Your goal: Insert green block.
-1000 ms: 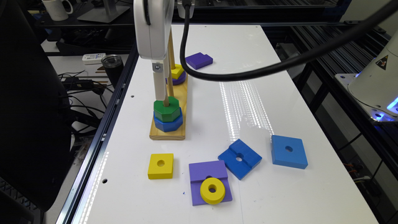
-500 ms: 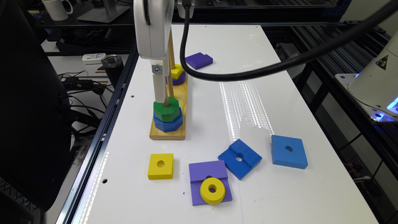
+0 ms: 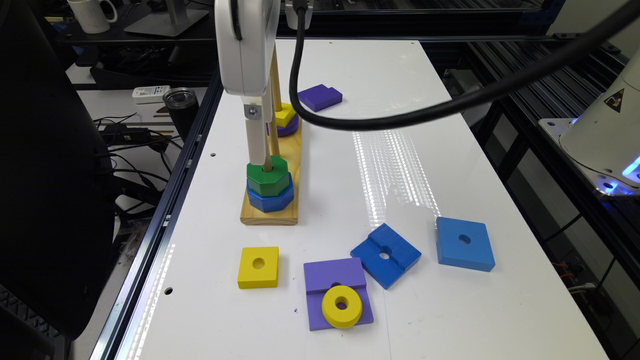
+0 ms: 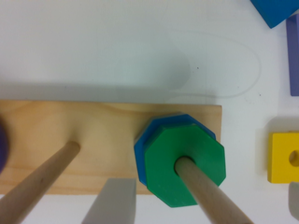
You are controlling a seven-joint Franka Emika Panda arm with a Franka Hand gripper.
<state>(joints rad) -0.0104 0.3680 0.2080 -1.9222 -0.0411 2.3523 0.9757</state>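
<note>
Green block point(image 4: 184, 169) on its peg, between the parted, untouching fingers point(image 4: 113, 201) of the gripper point(image 4: 201, 203).

A: Where's the green block point(image 3: 268, 178)?

B: Threaded on the near peg point(image 3: 268, 164) of the base point(image 3: 270, 212), stacked on the blue octagon point(image 3: 270, 200). The base sits toward the tabletop's point(image 3: 400, 100) edge on the exterior view's left.

A: And the other pegs?

B: Farther back on the base; the far one carries two more pieces.

A: Loose pieces?

B: Nearer the camera than the base: a square block point(image 3: 258, 267), then a slab point(image 3: 336, 292) with a ring point(image 3: 342, 306) on it, then two more square blocks point(image 3: 385, 255) toward the right. One small slab point(image 3: 320, 97) lies at the back.
</note>
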